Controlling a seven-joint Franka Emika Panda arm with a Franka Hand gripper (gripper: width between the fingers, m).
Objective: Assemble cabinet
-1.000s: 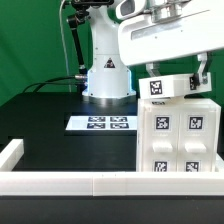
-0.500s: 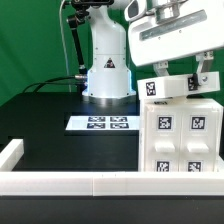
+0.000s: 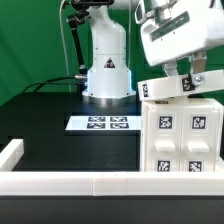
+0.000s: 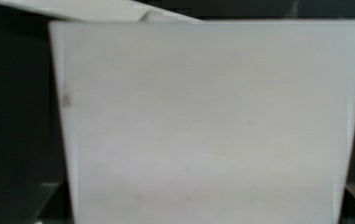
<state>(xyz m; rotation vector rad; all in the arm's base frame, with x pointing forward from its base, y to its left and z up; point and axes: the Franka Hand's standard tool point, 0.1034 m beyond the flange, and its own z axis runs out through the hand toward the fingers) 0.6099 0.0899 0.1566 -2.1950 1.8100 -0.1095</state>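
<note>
The cabinet's large white box body (image 3: 180,135) stands at the exterior view's right, with several tags on its front face. A smaller white panel block (image 3: 172,89) sits tilted just on top of the body's upper edge. My gripper (image 3: 186,74) comes down from above and is shut on this panel, with grey metal fingers on either side of it. In the wrist view the panel's plain white face (image 4: 200,125) fills nearly the whole frame. Only dark slivers show at its sides.
The marker board (image 3: 105,123) lies flat on the black table in front of the robot base (image 3: 107,78). A low white border rail (image 3: 90,183) runs along the front edge and turns up at the left corner (image 3: 10,152).
The wrist has rotated and tilted with the panel in its grip. The panel's tag, visible earlier, is still in sight, and the panel now lies slanted over the cabinet body's top.
</note>
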